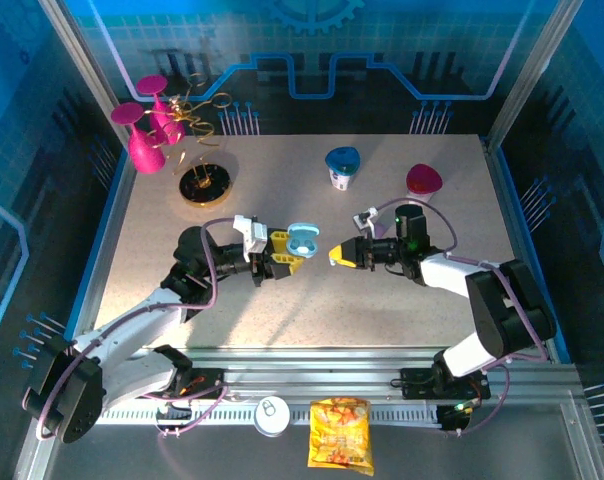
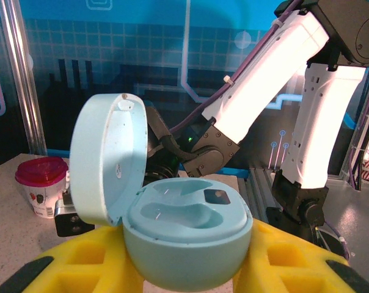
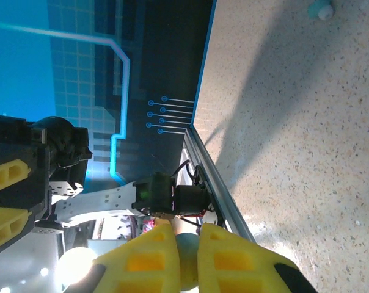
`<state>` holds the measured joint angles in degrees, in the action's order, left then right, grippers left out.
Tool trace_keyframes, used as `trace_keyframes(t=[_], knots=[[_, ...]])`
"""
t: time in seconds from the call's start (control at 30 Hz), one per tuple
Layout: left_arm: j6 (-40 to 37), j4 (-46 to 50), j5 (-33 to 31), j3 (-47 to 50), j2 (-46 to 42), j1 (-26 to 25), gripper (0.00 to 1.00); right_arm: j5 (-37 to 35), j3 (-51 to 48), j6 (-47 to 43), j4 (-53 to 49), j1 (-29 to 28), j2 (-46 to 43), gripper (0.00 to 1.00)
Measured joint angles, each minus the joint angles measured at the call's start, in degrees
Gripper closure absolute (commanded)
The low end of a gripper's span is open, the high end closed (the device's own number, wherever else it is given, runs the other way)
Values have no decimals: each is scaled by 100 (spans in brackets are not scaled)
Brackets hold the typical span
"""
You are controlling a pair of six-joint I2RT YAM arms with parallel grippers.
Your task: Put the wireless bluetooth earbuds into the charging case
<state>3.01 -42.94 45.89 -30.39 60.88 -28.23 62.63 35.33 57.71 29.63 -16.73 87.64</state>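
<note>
Left wrist view: the left gripper (image 2: 184, 274) is seen clamped on the pale blue charging case (image 2: 190, 244), whose lid (image 2: 105, 159) is swung up. Just right of the case, not touching it, the right gripper (image 1: 337, 256) is closed on a small pale earbud (image 3: 186, 259), which is pinched between its yellow fingers (image 3: 233, 256). A blue-lidded cup (image 1: 342, 167) is noted well beyond the case.

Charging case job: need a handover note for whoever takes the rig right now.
Left pincer: shut on the charging case, lid open.
Right pincer: shut on a small pale piece, likely an earbud. Its tips point at the case with a small gap between.
Done: case is open and one bud appears picked up.
Left: both wells look empty, so seat this bud, then the second.
</note>
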Motion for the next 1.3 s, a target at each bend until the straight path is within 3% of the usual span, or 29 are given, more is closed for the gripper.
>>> trace_keyframes(t=[0.3, 0.63, 1.0, 1.3], knots=[[-4, -2, 0, 0, 96, 0, 65, -201, -11, 496, 216, 0, -92, 93], [2, -120, 0, 0, 181, 2, 65, -1290, 98, 306, -1423, -2, -1113, 93], [0, -190, -2, 0, 210, 0, 65, -1464, 492, 70, -2470, -13, -1613, 95], [7, -411, 0, 2, 411, 0, 65, -1381, 1088, -931, -2516, -796, -2339, 95]])
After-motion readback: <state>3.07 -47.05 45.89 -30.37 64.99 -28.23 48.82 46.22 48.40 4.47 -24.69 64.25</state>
